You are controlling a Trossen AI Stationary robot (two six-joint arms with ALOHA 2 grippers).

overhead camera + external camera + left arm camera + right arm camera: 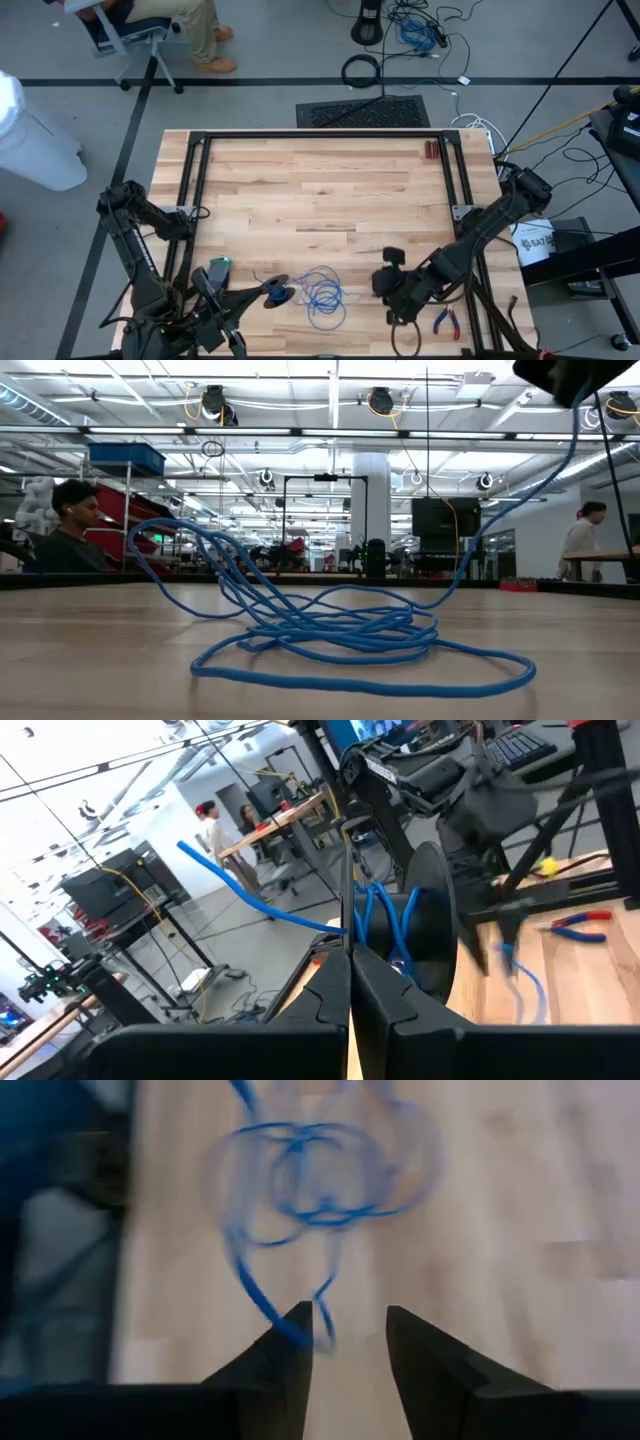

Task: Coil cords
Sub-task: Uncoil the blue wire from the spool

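While pinched shut on rim of blue wire's black spool, left fingers point(350, 985) near loose coil point(322, 293) on desk point(320, 190); right fingers point(348, 1342) parted narrowly, wire strand just ahead.

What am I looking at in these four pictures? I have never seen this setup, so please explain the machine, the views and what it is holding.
Two dark robot arms work at a wooden table. One picture looks down from above, one looks level across the tabletop, and two come from cameras on the arms' wrists. A loose tangle of thin blue cord lies near the table's front edge. The left tool is shut on a black spool with blue cord wound round it. The right tool is open just beside the tangle, holding nothing. Red-handled pliers lie at the right front. People sit and stand in the room behind.
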